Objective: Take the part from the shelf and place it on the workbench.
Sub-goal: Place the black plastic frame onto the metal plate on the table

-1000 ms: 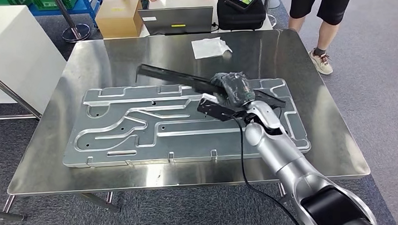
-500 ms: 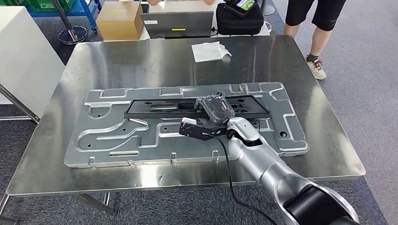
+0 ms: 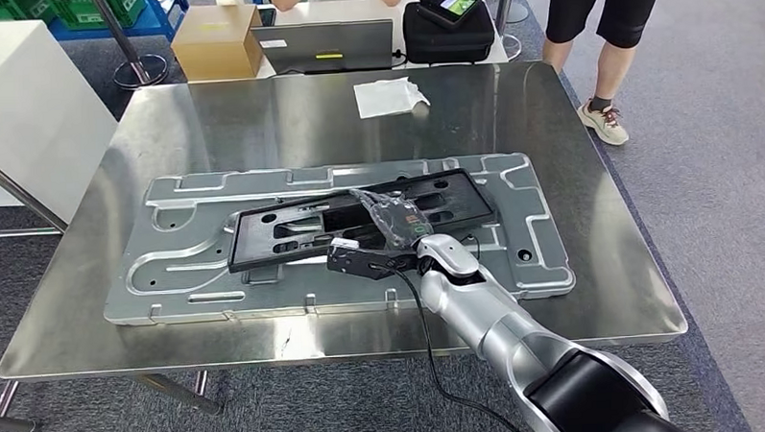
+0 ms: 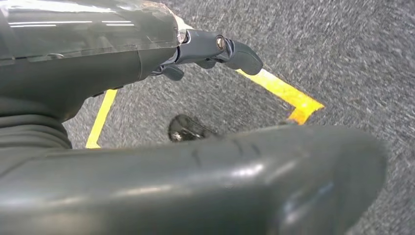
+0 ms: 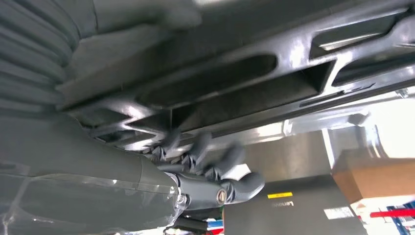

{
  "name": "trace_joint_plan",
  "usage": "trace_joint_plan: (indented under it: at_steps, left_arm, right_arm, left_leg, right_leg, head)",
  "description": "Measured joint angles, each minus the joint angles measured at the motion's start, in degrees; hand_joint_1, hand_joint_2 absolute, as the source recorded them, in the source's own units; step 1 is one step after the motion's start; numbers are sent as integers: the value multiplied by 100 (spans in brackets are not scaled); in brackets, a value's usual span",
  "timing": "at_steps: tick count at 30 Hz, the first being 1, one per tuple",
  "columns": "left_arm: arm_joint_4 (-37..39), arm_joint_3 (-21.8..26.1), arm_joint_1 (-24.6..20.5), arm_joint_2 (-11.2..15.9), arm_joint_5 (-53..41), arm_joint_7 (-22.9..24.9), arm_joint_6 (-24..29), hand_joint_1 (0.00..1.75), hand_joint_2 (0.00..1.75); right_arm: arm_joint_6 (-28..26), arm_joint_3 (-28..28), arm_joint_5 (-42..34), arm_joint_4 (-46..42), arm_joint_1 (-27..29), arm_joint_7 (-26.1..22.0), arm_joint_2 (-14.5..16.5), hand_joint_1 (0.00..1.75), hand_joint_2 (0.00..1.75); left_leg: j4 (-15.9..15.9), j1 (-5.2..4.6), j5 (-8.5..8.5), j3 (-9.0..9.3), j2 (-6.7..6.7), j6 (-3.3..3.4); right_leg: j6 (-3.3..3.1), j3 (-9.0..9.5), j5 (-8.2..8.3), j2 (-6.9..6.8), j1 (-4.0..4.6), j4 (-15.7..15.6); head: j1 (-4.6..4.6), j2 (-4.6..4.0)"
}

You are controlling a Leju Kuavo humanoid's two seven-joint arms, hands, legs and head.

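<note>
The steel surface point(image 3: 571, 219) carries a large grey metal plate point(image 3: 198, 261) with pressed channels and small holes, lying flat across its middle. On that plate lies the part point(image 3: 302, 224), a long black plastic frame with rectangular openings, set at a slight slant, its left end nearer the robot than its right end. The silver right arm point(image 3: 488, 318) reaches in from the lower right, and the right robot hand point(image 3: 395, 218) sits over the middle of the part, wrapped in clear film. In the right wrist view its dark fingers point(image 5: 200, 147) curl against the underside of the frame while the thumb lies on the other face, so this robot hand is grasping the part. The left robot hand point(image 4: 210, 49) hangs over grey carpet point(image 4: 342, 58) marked with yellow tape point(image 4: 284, 90), holding nothing, fingers loosely apart. A white cloth point(image 3: 389, 96) lies near the surface's far edge. Beyond it stand a laptop point(image 3: 330, 47), a cardboard box point(image 3: 214, 44) and a black case point(image 3: 449, 31), and a person's legs point(image 3: 598, 45) are at the far right.
</note>
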Motion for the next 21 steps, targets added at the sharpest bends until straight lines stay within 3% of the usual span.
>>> trace_joint_plan:
  at_steps: [2,3,6,8,9,11,12,13,14,15,17,19,21]
  left_arm:
    - [0,5,0,0,7,-8,-2,0,0]
    - [0,13,-4,-1,13,-11,-4,0,0]
    - [0,57,-3,-8,42,-14,-7,0,0]
    - [0,87,-1,-21,55,-14,-1,0,0]
    - [0,98,-2,-28,58,-14,3,0,0]
    - [0,119,-4,-32,62,-14,5,0,0]
    - [0,130,-1,-33,61,-14,3,0,0]
    - [0,141,2,-34,58,-14,-1,0,0]
    - [0,153,8,-37,54,-13,-5,0,0]
    - [0,167,12,-43,50,-11,-8,0,0]
    - [0,199,14,-58,39,-10,-10,0,0]
    - [0,228,12,-67,16,-4,-10,0,0]
    - [0,251,20,-71,-7,3,-9,0,0]
  right_arm:
    - [-19,0,-5,45,-18,-6,29,0,175]
    - [-37,0,-10,66,-25,-12,41,0,175]
    - [-99,-1,-37,117,-40,-26,61,0,175]
    - [-138,-17,-99,130,-69,-38,67,0,175]
    - [-155,-42,-161,130,-89,-52,68,0,175]
    - [-154,-129,-354,88,-101,-122,63,0,175]
    - [-103,-186,-491,10,-81,-167,54,0,175]
    - [-26,-245,-637,-118,-48,-205,38,0,175]
    - [66,-300,-777,-283,-16,-225,20,0,175]
    - [152,-350,-903,-469,8,-232,3,0,175]
    - [279,-433,-1226,-886,41,-279,-36,0,175]
    - [418,-533,-1744,-1502,143,-325,-100,0,175]
    - [591,-636,-2348,-2313,305,-242,-209,0,175]
  left_leg:
    - [-801,-11,327,387,-1,49]
    - [-1043,-22,398,498,-3,76]
    - [-1171,-42,422,541,-13,153]
    - [-1211,-23,455,553,-11,225]
    - [-1230,-10,468,559,-7,259]
    - [-1232,-13,470,554,-5,293]
    - [-1230,-14,467,553,-7,294]
    - [-1225,-14,463,554,-9,294]
    - [-1218,-14,454,558,-11,290]
    - [-1207,-14,441,566,-12,280]
    - [-1172,-25,403,571,-14,242]
    - [-1146,-46,376,558,-18,192]
    - [-1152,-50,366,556,-22,135]
  right_leg:
    - [32,1,-16,7,10,22]
    - [58,-6,-19,9,19,33]
    - [153,-27,-16,5,25,37]
    - [213,-92,-132,3,12,184]
    - [235,-199,-276,4,7,416]
    - [263,-552,-640,5,-10,1163]
    - [275,-723,-754,4,-16,1503]
    - [282,-819,-764,4,-23,1675]
    - [283,-809,-664,3,-31,1627]
    - [277,-683,-470,2,-38,1347]
    - [248,-306,-104,-2,-34,540]
    - [213,-116,-4,-1,-11,120]
    - [165,-111,-28,2,-1,97]
  head:
    - [0,0]
    - [0,0]
    - [1,0]
    - [3,0]
    - [4,0]
    - [5,0]
    - [5,0]
    - [5,0]
    - [5,0]
    - [5,0]
    - [5,0]
    - [5,1]
    - [4,1]
